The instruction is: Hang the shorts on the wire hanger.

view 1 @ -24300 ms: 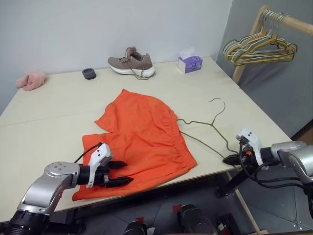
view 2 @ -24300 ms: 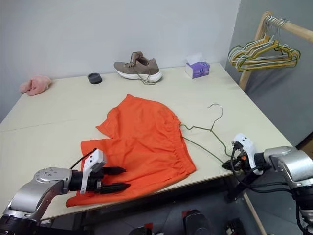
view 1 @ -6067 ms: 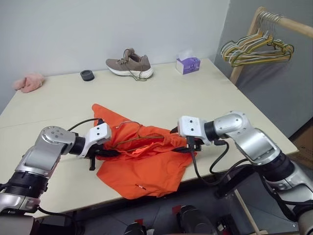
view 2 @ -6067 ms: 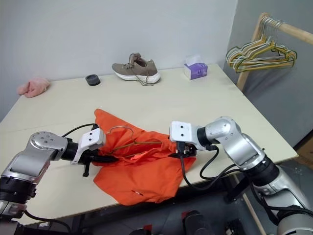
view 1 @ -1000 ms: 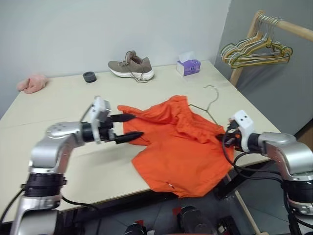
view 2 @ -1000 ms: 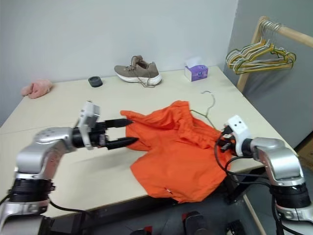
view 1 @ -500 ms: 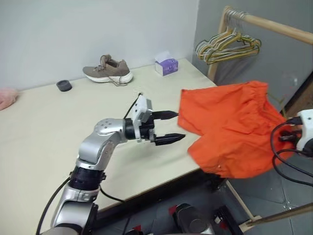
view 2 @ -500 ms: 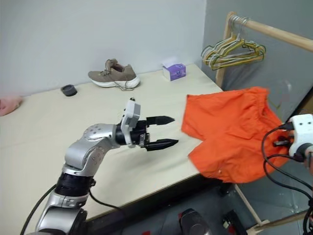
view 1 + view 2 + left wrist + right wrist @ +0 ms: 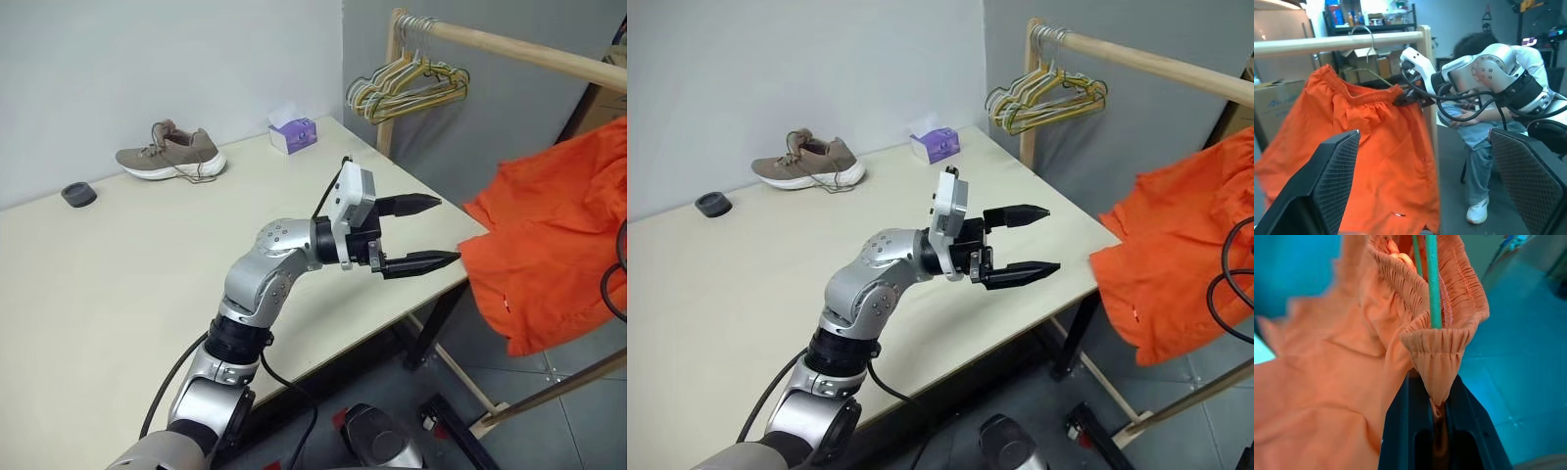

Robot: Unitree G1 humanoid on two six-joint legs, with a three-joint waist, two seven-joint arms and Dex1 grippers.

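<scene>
The orange shorts hang in the air past the table's right edge, below the wooden rail. The wire hanger runs through their gathered waistband, and its hook rises at the rail's height; I cannot tell whether it rests on the rail. My right gripper is shut on the waistband's end where the wire goes in, and it also shows as the right gripper in the left wrist view. My left gripper is open and empty, pointing level at the shorts from over the table's corner.
A wooden clothes rail carries bunched hangers at its far end. On the table stand a shoe, a tissue box and a small black ring. A seated person is behind my right arm.
The view has swung right. My right gripper has carried the shorts further right and up, off the table. My open left gripper has followed to the right, over the table's corner.
</scene>
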